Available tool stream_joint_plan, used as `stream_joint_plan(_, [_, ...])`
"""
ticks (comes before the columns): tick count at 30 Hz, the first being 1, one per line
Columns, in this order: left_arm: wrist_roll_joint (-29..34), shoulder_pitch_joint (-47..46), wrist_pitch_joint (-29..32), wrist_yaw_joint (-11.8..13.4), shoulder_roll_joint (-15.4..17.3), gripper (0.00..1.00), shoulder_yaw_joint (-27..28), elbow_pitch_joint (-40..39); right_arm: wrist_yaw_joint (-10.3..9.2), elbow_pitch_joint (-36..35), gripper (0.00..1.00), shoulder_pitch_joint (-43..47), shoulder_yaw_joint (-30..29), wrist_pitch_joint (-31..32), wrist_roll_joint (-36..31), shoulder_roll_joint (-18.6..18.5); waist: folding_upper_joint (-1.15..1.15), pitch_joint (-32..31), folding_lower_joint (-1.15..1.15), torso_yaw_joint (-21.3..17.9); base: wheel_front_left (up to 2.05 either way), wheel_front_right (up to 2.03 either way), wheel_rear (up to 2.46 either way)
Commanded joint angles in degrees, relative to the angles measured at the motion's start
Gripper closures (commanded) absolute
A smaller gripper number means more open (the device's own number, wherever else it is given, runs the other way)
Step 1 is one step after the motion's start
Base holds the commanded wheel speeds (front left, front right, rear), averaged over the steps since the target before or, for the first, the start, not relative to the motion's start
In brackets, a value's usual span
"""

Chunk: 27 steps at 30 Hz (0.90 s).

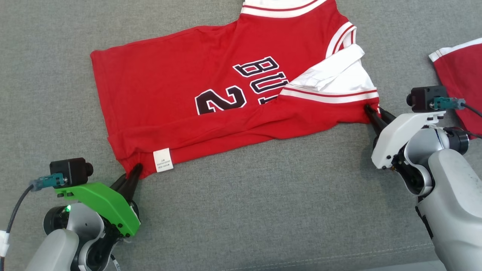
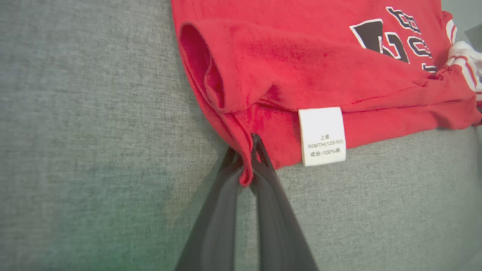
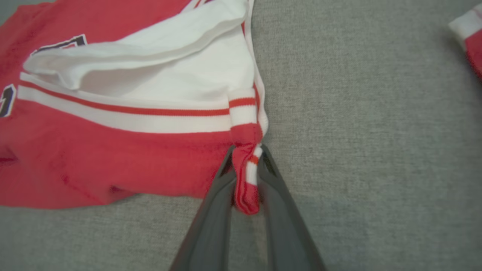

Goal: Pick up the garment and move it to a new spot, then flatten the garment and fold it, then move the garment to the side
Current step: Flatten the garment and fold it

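A: Jersey (image 1: 169,86) location?
B: Frame centre, on grey fabric (image 1: 263,210). Left gripper (image 1: 134,171) clamps its lower-left hem; right gripper (image 1: 371,110) clamps the striped right edge.
A: Wrist views add?
B: Label (image 2: 322,136) print; pinched trim. Second red garment (image 1: 457,67) lies far right.

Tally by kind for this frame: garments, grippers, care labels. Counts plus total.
Garments: 2, the jersey pinched at two corners, and a second red garment at the right edge of the head view.
Grippers: 2, the left gripper and the right gripper, each shut on the jersey.
Care labels: 1, the white care label near the left gripper.
Total: 5
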Motion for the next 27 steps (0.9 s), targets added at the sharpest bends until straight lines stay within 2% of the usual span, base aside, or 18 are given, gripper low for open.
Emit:
stream_joint_plan(1, [-1.34, -0.09, 1.14, -0.89, 0.39, 1.00, -0.44, 0.16, -0.03, 0.11, 1.00, -0.50, 0.05, 0.87, 1.91, 0.11, 0.28, -0.67, 0.00, -0.08, 0.00, 0.00, 0.00])
stream_joint_plan(3, [-2.04, 0.36, 1.73, -1.47, 1.09, 1.00, 0.24, -0.89, -0.03, -0.76, 1.00, -1.26, -0.62, 1.81, 4.96, 0.00, 0.28, -1.57, 0.00, -0.19, 0.00, 0.00, 0.00])
stream_joint_plan(9, [-5.91, 2.57, 4.17, -2.41, 3.63, 1.00, 2.38, -5.56, -0.04, -4.65, 1.00, -0.14, -3.25, 5.82, 10.51, -3.43, 0.28, -4.62, 0.00, -0.39, 0.00, 0.00, 0.00])
stream_joint_plan(14, [-9.09, 5.51, 6.15, -3.30, 4.81, 1.00, 3.11, -10.55, -0.03, -10.27, 1.00, 3.97, -4.69, 11.09, 14.29, -5.61, 0.28, -6.68, 0.00, -0.44, 0.00, 0.00, 0.00])
stream_joint_plan(18, [-11.07, 10.22, 6.58, -2.70, 5.89, 1.00, 3.91, -14.32, -0.04, -17.52, 1.00, 11.17, -6.89, 15.41, 16.20, -7.31, 0.28, -7.73, 0.00, -0.91, 0.00, 0.00, 0.00])
stream_joint_plan(22, [-11.90, 15.29, 4.90, -1.90, 4.61, 1.00, 3.91, -14.92, -0.03, -21.52, 1.00, 18.49, -10.23, 16.58, 16.09, -5.38, 0.28, -7.69, 0.00, -1.76, 0.00, 0.00, 0.00])
stream_joint_plan(27, [-10.60, 19.29, 2.68, -1.66, 2.70, 1.00, 2.23, -12.87, -0.03, -20.42, 1.00, 22.91, -11.02, 14.81, 13.39, -2.97, 0.28, -7.30, 0.00, -2.49, 0.00, 0.00, 0.00])
